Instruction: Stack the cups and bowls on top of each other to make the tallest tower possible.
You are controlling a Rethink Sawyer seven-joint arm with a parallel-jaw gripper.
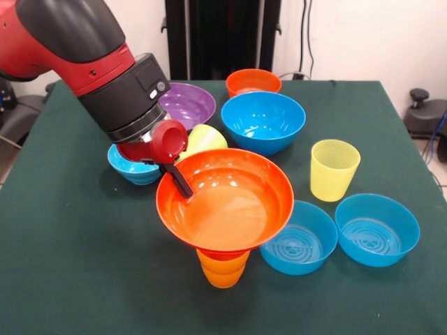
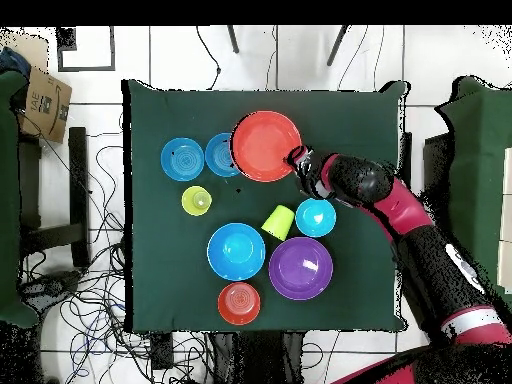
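Tower [image 1: 223, 234] so far is the big orange bowl [image 1: 225, 199] balanced on an upright orange cup [image 1: 222, 269] near the worktop's [image 1: 77, 265] front edge. My pincer [image 1: 183, 188] reaches over the bowl's rim, apparently clamped on it, though I cannot tell for sure. Next I'd release gently, then fetch the large blue bowl [image 1: 263, 122] behind.
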